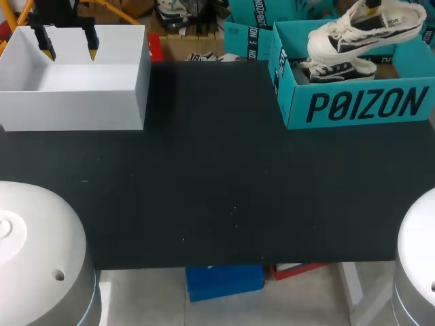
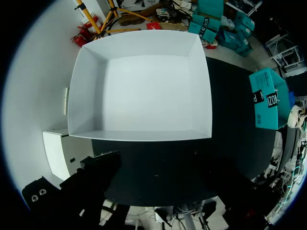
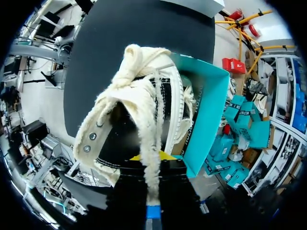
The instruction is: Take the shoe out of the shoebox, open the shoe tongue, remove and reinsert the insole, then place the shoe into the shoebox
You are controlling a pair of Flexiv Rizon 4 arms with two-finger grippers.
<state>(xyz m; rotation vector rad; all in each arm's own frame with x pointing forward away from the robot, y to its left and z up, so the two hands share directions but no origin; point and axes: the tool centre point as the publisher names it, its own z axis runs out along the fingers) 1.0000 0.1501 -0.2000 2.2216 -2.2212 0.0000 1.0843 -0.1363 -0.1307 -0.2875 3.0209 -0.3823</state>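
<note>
1. Right claw (image 3: 148, 155): closed on the shoe (image 1: 360, 30) at its collar. In the wrist view both yellow tips showed, one on each side of the hanging lace. I judged the grip real, since the shoe hung with nothing under it.
2. The shoe was cream canvas and sat above the open teal shoebox (image 1: 353, 109), which stood at about 1 o'clock on the bench (image 1: 217, 183). The toe pointed toward 9 o'clock and the heel end rode higher. Holding it at the collar left the tongue and the opening free for the next steps.
3. A second shoe (image 1: 336, 70), dark and white, lay inside the shoebox beneath the held one.
4. A frayed lace (image 3: 152, 158) drooped across my right claw in the wrist view. Judgement: it could snag on the box rim or get pinched.
5. Left claw (image 1: 68, 49): spread wide and holding nothing. It hung over the white box (image 1: 75, 112) at about 10 o'clock, well apart from the shoebox, which kept it out of the right arm's path.
6. Judgement: the take-out step was under way, with the tongue and insole not yet touched. The next move should set the shoe on the bench at 6 o'clock from the shoebox, where both claws can reach it.
</note>
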